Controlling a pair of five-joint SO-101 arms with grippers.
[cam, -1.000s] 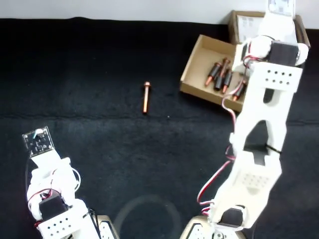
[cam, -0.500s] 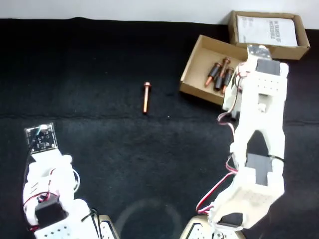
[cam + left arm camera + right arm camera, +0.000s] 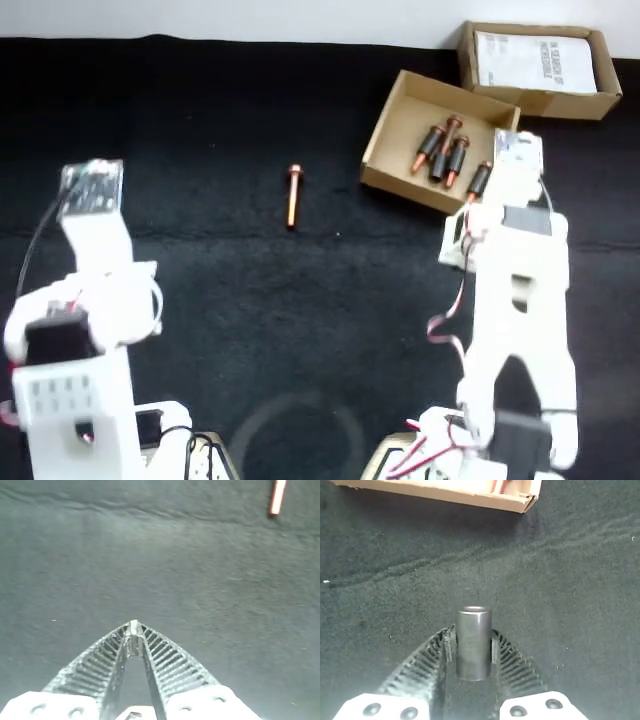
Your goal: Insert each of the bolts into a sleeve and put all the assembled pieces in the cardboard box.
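The right end effector point(image 3: 472, 639) is clamped on a dark cylindrical sleeve point(image 3: 474, 630). The sleeve lies along the ribbed fingers with its open end pointing away from the wrist, over the black worktop point(image 3: 250, 300). It is near a corner of the cardboard box point(image 3: 400, 125). From above, the right arm point(image 3: 515, 290) stands just beside the box's near edge. Four assembled pieces point(image 3: 432, 145) lie inside the box (copper ends poking out of dark sleeves), bunched toward the side nearest that arm.

The left end effector point(image 3: 134, 630) is pinched to a point, fingertips touching, low over bare worktop. The left arm point(image 3: 95, 290) stands at the opposite side, well apart from the box.

A lone copper bolt point(image 3: 293, 196) lies flat on the worktop between the two arms, head away from them, nearer the box than the left arm.

Behind the cardboard box sits a second box point(image 3: 560, 103) with a printed sheet point(image 3: 530, 48) in it.
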